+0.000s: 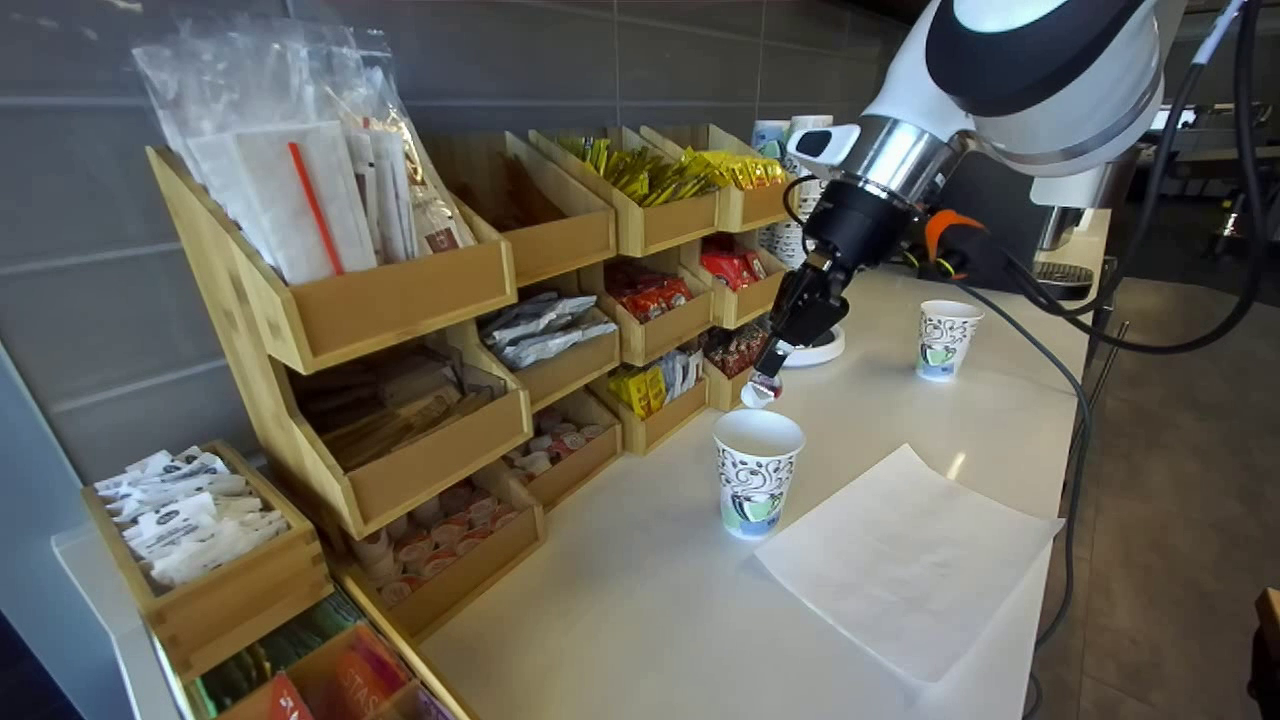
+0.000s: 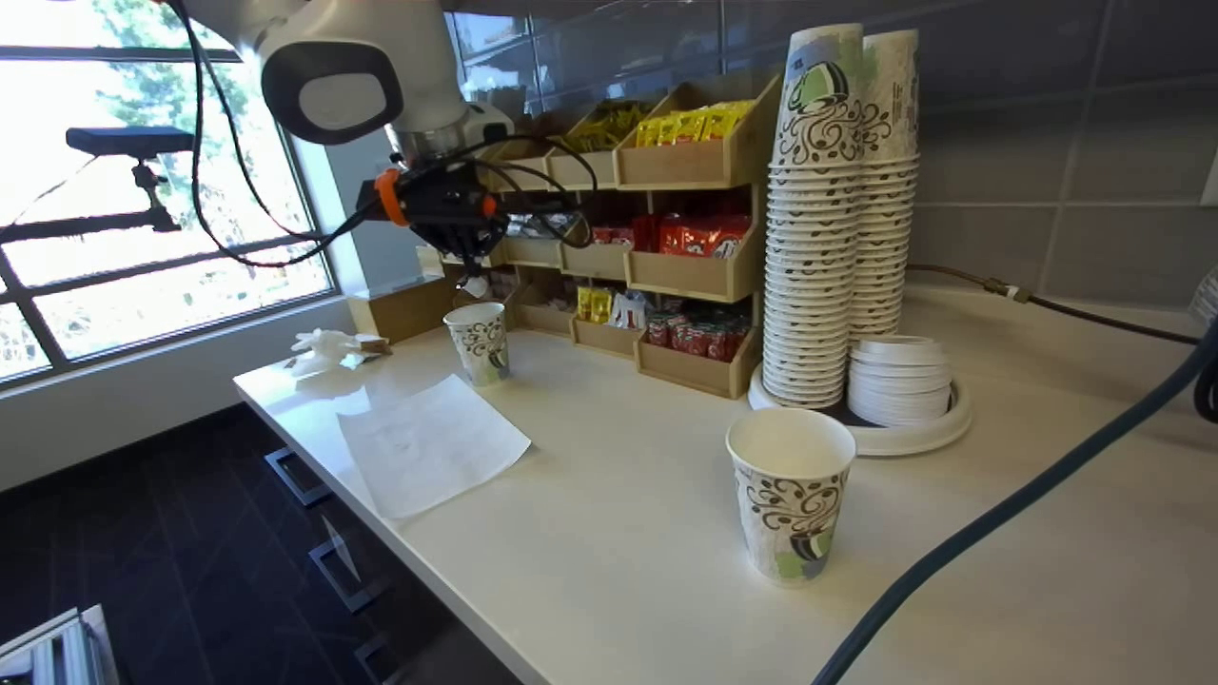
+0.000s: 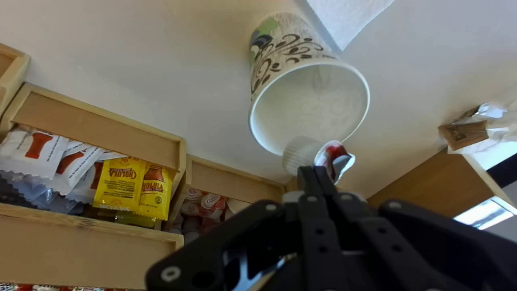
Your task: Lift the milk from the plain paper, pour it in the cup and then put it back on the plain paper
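Bright window [image 2: 109,185], gray tiled wall [image 2: 1009,124], dark floor [image 2: 143,514]

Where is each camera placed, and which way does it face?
An exterior view: above the counter, facing along it, wooden bins at picture left; the arm at upper right.
An exterior view: above the counter, facing along it towards a window, cup stacks at picture right; the arm at upper left.
Wrist view: behind the gripper, looking down past it into a cup; of the robot, only the gripper shows.
Both exterior views share the plain paper, this cup, another cup and the held milk; they face roughly opposite ways.
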Tool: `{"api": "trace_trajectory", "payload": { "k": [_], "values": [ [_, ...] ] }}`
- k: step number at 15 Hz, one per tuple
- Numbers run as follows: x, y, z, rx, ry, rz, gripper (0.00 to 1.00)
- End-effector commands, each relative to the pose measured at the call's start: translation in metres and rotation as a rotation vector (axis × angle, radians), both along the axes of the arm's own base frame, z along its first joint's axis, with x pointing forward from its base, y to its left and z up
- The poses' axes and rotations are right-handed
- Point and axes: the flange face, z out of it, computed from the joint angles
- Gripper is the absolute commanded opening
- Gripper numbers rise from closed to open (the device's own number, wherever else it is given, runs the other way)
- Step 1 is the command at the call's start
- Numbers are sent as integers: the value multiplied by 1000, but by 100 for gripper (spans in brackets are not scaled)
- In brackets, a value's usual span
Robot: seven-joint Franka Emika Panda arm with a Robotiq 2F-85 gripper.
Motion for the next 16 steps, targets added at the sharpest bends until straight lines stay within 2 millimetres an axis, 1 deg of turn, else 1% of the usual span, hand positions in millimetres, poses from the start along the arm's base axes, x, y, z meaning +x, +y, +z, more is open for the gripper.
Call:
{"api": "trace_trajectory", "payload": {
  "k": [1, 11, 16],
  "values": [
    [-4, -6, 3, -65, -24, 32, 0],
    [-9, -15, 9, -150, -64, 139, 0],
    [-13, -7, 14, -147, -100, 212, 0]
  ]
}}
